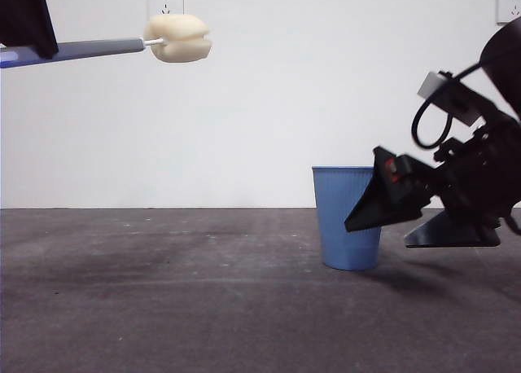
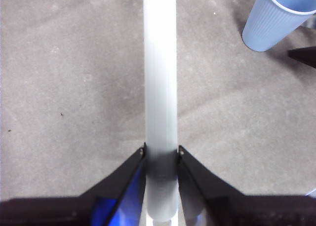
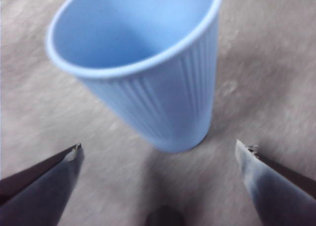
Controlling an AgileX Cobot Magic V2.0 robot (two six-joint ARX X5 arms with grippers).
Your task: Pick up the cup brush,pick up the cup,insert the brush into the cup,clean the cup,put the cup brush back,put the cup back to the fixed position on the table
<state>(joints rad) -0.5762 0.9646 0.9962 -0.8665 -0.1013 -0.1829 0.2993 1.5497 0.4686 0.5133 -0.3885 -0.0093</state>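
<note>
**Blue cup on the table, brush held high**

Blue ribbed plastic, the cup stands upright on the table at centre-right of the front view, open mouth up, tapering to its base. Nothing is inside it in the right wrist view, where its pale rim and hollow fill the upper middle of the frame.

Just beside the cup, at the right edge of the front view, the right gripper hangs low over the table. Its jaws are spread wide, one dark tip crossing in front of the cup's right side and the other flat and low further right. In the right wrist view the two jaws stand far apart with the cup ahead of the gap between them; whether either jaw touches the cup I cannot tell.

Well apart from the cup, in the upper left of the front view, the brush is held level in the air, its cream sponge head pointing right and the grey handle running off to the left edge. The left gripper is clamped on that handle, a jaw pressed to each side. In that same wrist view the cup shows at the upper right corner, on the grey table.
</note>
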